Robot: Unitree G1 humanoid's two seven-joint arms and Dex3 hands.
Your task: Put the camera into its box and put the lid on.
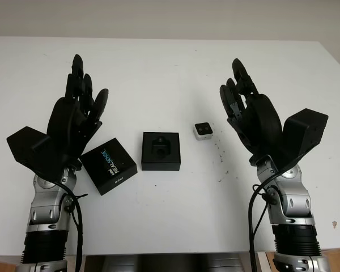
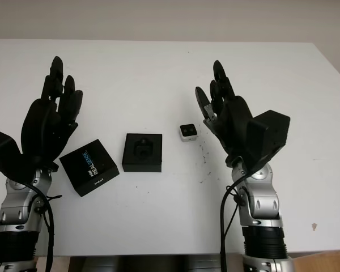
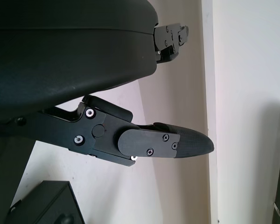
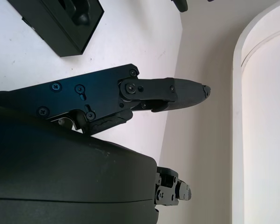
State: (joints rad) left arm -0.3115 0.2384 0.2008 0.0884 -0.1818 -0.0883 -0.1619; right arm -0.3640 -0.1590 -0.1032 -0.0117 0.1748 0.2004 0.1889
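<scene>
Camera [image 1: 203, 131] sits on the tabletop [image 1: 170, 73], just right of the open box [image 1: 161, 151]; the lid [image 1: 108, 165] lies left of the box. Both the left robot hand [image 1: 73, 116] and the right robot hand [image 1: 250, 116] hang above the tabletop, open and holding nothing. You'll likely find the camera small, light, rigid and smooth, so pinch its side faces, not the lens.
</scene>
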